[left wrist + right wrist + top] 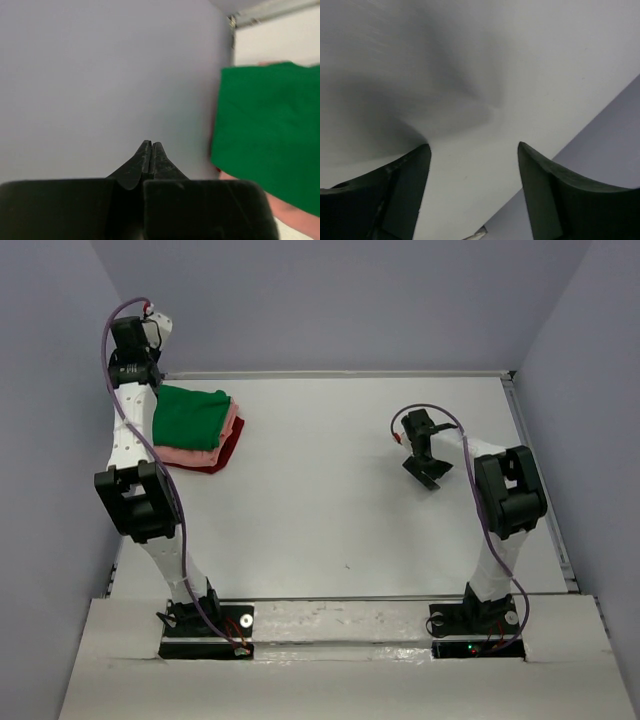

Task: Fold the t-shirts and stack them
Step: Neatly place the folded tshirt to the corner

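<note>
White table, grey walls, t-shirts stacked far left (green on top), left gripper closed, right gripper wide.

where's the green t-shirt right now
In the top view the green t-shirt lies folded at the far left of the table, on top of the pink shirt and dark red cloth, beside the shut left gripper.
</note>
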`<state>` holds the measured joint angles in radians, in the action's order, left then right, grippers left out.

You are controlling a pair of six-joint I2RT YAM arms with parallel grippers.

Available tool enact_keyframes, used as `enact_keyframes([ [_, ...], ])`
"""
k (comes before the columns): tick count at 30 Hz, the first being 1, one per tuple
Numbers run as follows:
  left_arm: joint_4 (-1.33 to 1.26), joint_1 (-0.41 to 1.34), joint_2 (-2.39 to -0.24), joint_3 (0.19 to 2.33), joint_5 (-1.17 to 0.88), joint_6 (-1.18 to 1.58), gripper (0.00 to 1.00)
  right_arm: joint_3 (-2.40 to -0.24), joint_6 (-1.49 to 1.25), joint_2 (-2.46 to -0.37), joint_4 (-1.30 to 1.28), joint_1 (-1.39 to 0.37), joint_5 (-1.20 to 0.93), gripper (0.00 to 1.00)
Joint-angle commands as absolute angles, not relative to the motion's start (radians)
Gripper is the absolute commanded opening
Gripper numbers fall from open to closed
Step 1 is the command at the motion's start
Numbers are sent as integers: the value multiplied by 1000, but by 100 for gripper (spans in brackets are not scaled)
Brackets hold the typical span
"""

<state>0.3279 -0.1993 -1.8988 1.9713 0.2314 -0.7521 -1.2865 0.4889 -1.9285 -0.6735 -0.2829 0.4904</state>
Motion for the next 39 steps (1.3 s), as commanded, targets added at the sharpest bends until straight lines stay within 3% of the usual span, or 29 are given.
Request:
enact_keyframes([
  [1,287,-213,-1871,1844,110,-695,0,-1275,469,-1891,-675,-284,434,69],
  [2,258,-213,-1882,1835,120,-701,0,-1276,468,-1890,-686,-284,434,59],
  [5,227,-216,-1910,1832,107,-753,0,-1279,460,-1894,-687,-284,434,46],
  [10,103,-218,-1940,1756,113,-841,0,-1281,462,-1945,-689,-284,463,39],
  [29,-41,-222,-2290,1882,264,-873,0,-1313,460,-2045,-715,-284,486,31],
  [39,-49,-215,-2280,1841,288,-880,0,-1322,459,-2054,-721,-284,489,30],
])
